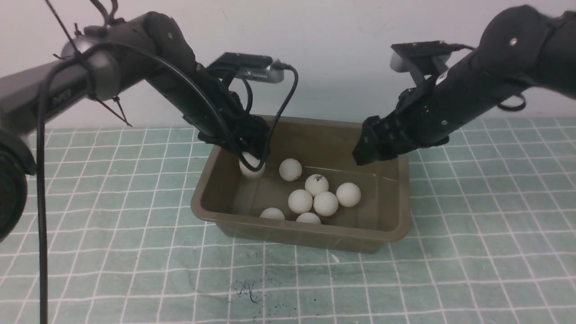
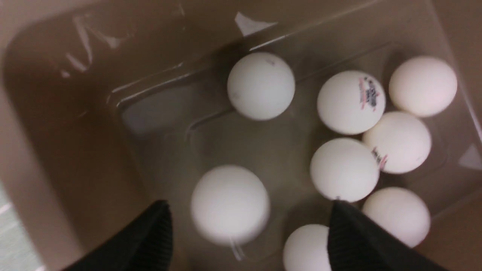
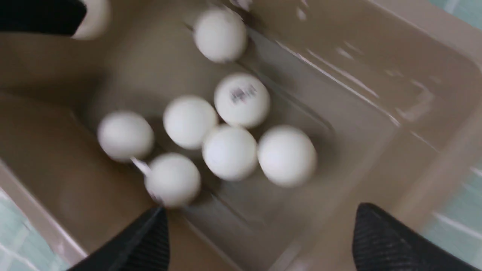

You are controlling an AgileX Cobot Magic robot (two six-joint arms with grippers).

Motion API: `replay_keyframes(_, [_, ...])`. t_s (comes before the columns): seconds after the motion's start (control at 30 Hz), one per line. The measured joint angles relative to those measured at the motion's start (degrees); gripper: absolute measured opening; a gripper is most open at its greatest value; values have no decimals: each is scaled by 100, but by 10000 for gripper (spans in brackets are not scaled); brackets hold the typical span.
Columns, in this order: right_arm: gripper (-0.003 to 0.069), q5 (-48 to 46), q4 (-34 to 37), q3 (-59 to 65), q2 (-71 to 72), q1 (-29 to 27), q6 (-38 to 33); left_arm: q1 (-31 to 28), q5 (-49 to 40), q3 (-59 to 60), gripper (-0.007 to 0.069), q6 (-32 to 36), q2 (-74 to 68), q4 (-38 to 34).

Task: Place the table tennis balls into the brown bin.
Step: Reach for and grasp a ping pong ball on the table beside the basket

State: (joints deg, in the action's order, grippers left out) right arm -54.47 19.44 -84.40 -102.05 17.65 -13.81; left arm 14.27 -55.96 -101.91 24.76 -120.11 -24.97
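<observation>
Both arms angle down over the brown bin [image 1: 310, 231]! The left gripper [image 2: 250, 235] is spread wide above a white ball [image 2: 230, 205], the right gripper [image 3: 261, 237] wide too, gripping nothing, and more white balls [image 1: 326, 204] sit inside the bin

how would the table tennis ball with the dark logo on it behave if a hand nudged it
The table tennis ball would probably roll easily, being round, though it looks crowded by neighbouring balls, so it may push them or stop early. It is likely light for its size, like any hollow ball of this kind. The sloping walls of the brown bin should keep it from escaping.
</observation>
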Motion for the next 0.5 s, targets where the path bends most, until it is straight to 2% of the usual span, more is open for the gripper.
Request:
replay_keyframes(0.03, [556, -52, -62, -6, 24, 0, 73, -5, -15, -7, 517, -9, 7, 48])
replay_keyframes(0.07, [483, -280, -773, -18, 289, 0, 434, -70, -193, -128, 542, -127, 46, 353])
replay_keyframes(0.1, [472, -304, -773, -18, 324, 0, 473, -81, -215, -144, 543, -151, 53, 452])
replay_keyframes(0.13, [430, -374, -1090, -18, 472, 0, 603, -144, -300, -205, 540, -298, 85, 676])
replay_keyframes(0.17, [300, -700, -1944, -23, 870, -12, 1094, -314, -518, -325, 506, -681, 168, 1176])
replay_keyframes(0.23, [239, -874, -2229, -22, 1060, -41, 1304, -461, -608, -345, 451, -945, 201, 1438])
replay_keyframes(0.3, [114, -1206, -2624, -30, 1443, -151, 1659, -726, -733, -352, 288, -1288, 192, 1666])
replay_keyframes(0.33, [51, -1286, -2721, -30, 1620, -249, 1768, -909, -752, -352, 146, -1389, 111, 1658])
replay_keyframes(0.37, [24, -1287, -2740, -17, 1726, -308, 1813, -979, -752, -347, 84, -1364, 37, 1589])
replay_keyframes(0.4, [20, -1287, -2747, -9, 1746, -308, 1814, -986, -758, -347, 84, -1356, 19, 1566])
replay_keyframes(0.43, [0, -1251, -2732, 52, 1879, -378, 1842, -1000, -786, -341, 27, -1185, -143, 1252])
replay_keyframes(0.5, [-10, -1139, -2690, 153, 1971, -395, 1868, -932, -848, -336, 6, -995, -343, 864])
